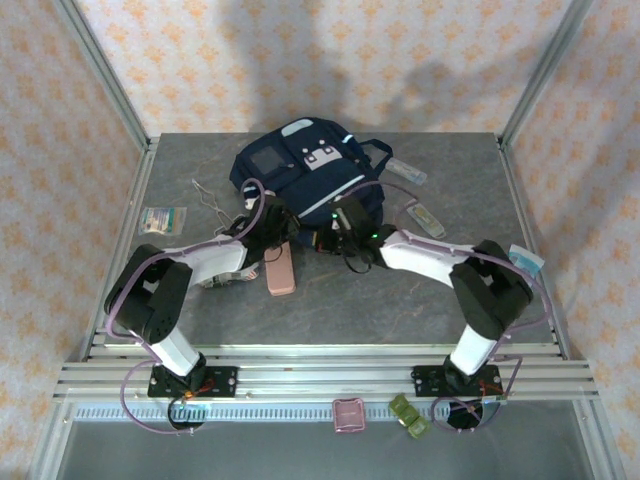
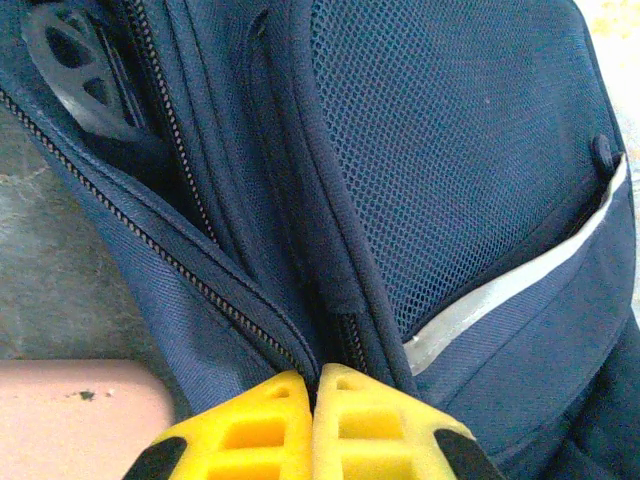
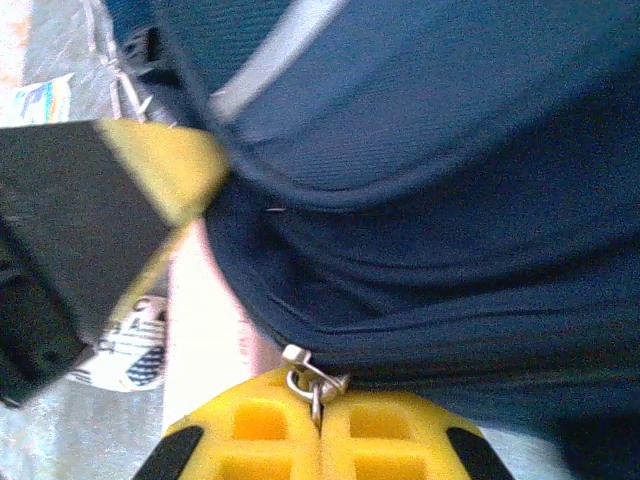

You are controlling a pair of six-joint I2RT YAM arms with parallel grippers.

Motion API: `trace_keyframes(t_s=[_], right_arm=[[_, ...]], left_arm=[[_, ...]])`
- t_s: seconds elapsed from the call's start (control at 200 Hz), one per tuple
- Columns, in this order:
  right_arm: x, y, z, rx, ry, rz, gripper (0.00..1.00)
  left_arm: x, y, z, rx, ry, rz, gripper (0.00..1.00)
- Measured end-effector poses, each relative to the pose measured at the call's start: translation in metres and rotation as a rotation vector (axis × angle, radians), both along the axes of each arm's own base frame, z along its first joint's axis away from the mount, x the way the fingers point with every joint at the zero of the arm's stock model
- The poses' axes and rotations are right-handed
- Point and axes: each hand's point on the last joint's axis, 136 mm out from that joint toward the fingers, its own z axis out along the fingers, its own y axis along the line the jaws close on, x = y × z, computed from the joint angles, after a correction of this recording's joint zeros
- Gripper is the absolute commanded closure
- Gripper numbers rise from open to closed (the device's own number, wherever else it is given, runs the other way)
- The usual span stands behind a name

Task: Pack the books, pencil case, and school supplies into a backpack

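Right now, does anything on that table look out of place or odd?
Yes. A thin bent wire piece lies loose on the grey table, left of the navy blue backpack, looking like stray scrap. A small pink square thing and a small green thing sit below the front rail, off the table.

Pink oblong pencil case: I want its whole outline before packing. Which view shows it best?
Top external: the pink oblong pencil case shows almost whole on the table, by the near edge of the navy blue backpack. Left wrist catches one corner; right wrist a washed-out pink strip.
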Motion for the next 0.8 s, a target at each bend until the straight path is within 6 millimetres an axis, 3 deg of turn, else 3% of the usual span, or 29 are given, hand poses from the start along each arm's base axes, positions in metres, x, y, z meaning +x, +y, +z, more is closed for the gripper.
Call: trace_keyframes(t_s=[0.22, 0.325, 0.445, 0.571, 0.671, 0.801], right_arm=[[0.006, -0.072, 0.000, -0.081, -0.014, -0.105, 1.00], [0.006, -0.091, -0.005, -0.113, -0.010, -0.139, 1.00], [-0.001, -0.089, -0.002, -0.101, -0.016, -0.123, 1.00], [-0.020, -0.072, 0.016, -0.082, -0.055, -0.069, 1.00], [-0.033, -0.054, 0.030, -0.037, -0.074, -0.024, 1.00], [-0.039, -0.035, 0.030, 0.002, -0.061, 0.002, 1.00]], left_arm=[[0.003, 0.018, 0.011, 0.025, -0.020, -0.002, 1.00], [0.003, 0.016, 0.013, 0.029, -0.015, -0.026, 1.00], [0.005, 0.015, 0.018, 0.041, -0.018, -0.039, 1.00], [0.009, 0.021, 0.020, 0.077, -0.012, -0.027, 1.00], [0.020, 0.028, 0.021, 0.103, -0.001, -0.010, 1.00], [0.043, 0.029, 0.022, 0.128, -0.004, -0.009, 1.00]])
